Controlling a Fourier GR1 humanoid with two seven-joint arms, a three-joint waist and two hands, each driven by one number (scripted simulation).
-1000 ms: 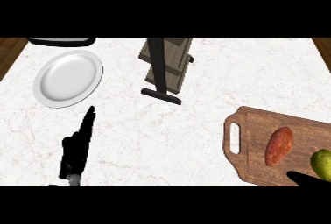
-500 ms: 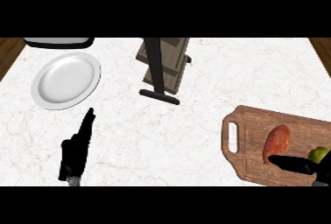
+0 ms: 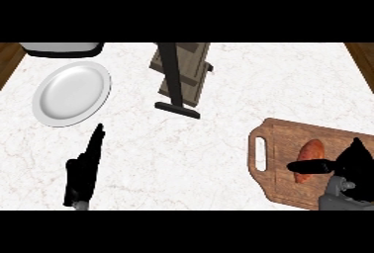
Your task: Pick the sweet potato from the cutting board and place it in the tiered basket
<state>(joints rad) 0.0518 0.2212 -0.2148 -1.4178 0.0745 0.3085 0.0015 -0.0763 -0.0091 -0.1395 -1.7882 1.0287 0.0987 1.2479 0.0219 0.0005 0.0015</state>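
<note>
The white marbled worktop [image 3: 197, 163] fills almost the whole head view, with strips of brown wood showing at its far left and far right corners. On its right side, toward the near edge, lies the wooden cutting board [image 3: 281, 185], turned slightly askew, with a slotted handle at its left end. The tiered basket [image 3: 191, 69] stands at the far middle of the worktop, well apart from the board. It is a brown wooden frame seen from above, and a black post runs down it to a black foot that runs left to right. To the left of the basket, and clear of it, sits a round white plate [image 3: 71, 93]. Just beyond the plate, a pale, dark-rimmed container [image 3: 62, 49] is cut off by the far edge of the view. The left hand [image 3: 82, 170] rests low on the left, below the plate, with its fingers straight, held together and pointing away. The right hand [image 3: 352, 160] comes in at the lower right corner above the board. It is spread, with its fingers pointing up and away and its thumb stretched leftward across the near end of the sweet potato [image 3: 314, 150]. Whether the thumb touches the sweet potato cannot be told. The sweet potato is orange-red and lies crosswise on the left half of the cutting board, just left of the right hand's palm.
</note>
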